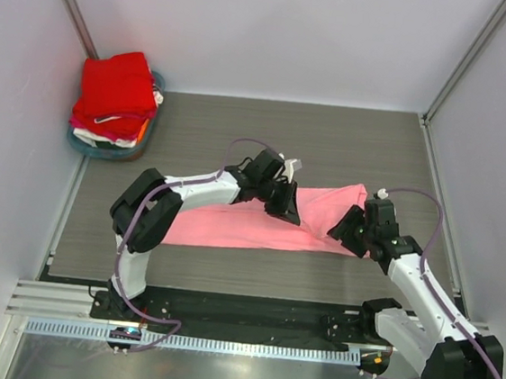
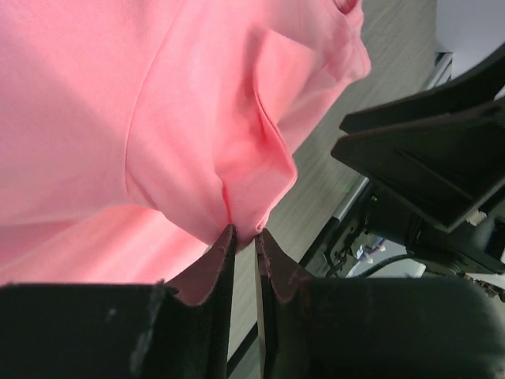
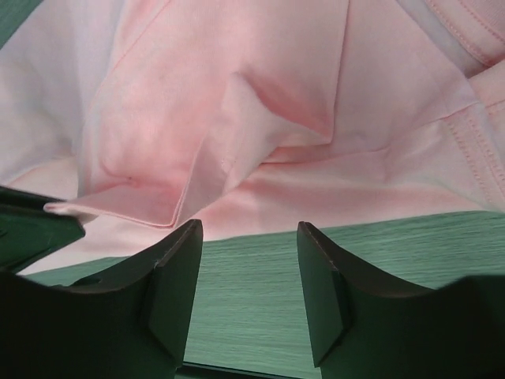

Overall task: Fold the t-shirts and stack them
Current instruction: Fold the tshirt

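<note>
Entry: a pink t-shirt (image 1: 231, 228) is laid out as a long band across the bench (image 1: 330, 143). The left pincer (image 2: 245, 237) is closed on a pinched-up fold of this shirt. The right pincer (image 3: 248, 237) is held open at the shirt's near edge, with only bare bench between its jaws. A stack of folded t-shirts (image 1: 114, 89), red on top, is noted in a teal tray (image 1: 140, 146), well apart from the pink t-shirt, beyond its left end.

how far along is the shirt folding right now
Done: a folded stack, red on top, sits in the teal tray. In hand: the pink t-shirt lies long and narrow; the left gripper pinches a fold of it, the right gripper hangs open at its edge. Left: finishing the folds and adding it to the stack.
</note>
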### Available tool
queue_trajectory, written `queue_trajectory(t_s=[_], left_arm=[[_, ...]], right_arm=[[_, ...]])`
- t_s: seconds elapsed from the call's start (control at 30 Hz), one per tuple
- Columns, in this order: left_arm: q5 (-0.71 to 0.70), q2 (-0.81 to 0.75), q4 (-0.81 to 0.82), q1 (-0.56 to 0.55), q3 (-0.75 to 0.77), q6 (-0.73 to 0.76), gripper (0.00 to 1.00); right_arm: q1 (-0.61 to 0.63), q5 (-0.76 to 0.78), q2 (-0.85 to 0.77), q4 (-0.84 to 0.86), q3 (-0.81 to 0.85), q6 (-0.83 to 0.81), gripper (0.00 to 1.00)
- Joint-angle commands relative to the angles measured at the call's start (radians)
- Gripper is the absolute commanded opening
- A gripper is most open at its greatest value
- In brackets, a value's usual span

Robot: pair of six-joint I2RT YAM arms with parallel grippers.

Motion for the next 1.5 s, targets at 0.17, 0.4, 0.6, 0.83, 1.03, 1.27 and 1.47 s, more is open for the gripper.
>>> queue_trajectory(t_s=[0.17,0.4,0.6,0.83,1.03,1.27,1.47], left_arm=[[0.045,-0.137,0.031,-0.005,-0.122,0.041,0.18],[0.002,-0.171,0.031,-0.020,-0.158,0.068,0.40],[-0.142,-0.136,-0.059,-0.020,-0.022,0.055,0.40],[-0.218,-0.007,-0.168,-0.020,0.192,0.025,0.38],[-0.228,0.051,-0.217,-0.020,0.298,0.041,0.39],[-0.213,0.097,-0.253,-0.020,0.388,0.039,0.38],[-0.318,-0.014,-0.283,-0.016,0.314,0.060,0.38]], right_arm=[[-0.002,0.059,0.129,0.005,0.196,-0.071,0.56],[0.000,0.039,0.324,0.070,0.333,-0.086,0.52],[0.001,0.011,0.454,0.133,0.359,-0.069,0.36],[0.010,-0.027,0.434,0.087,0.267,-0.051,0.22],[0.010,0.023,0.151,-0.111,0.149,-0.013,0.19],[0.010,-0.006,-0.009,-0.157,0.098,0.044,0.23],[0.009,0.093,0.034,-0.121,0.118,0.075,0.20]])
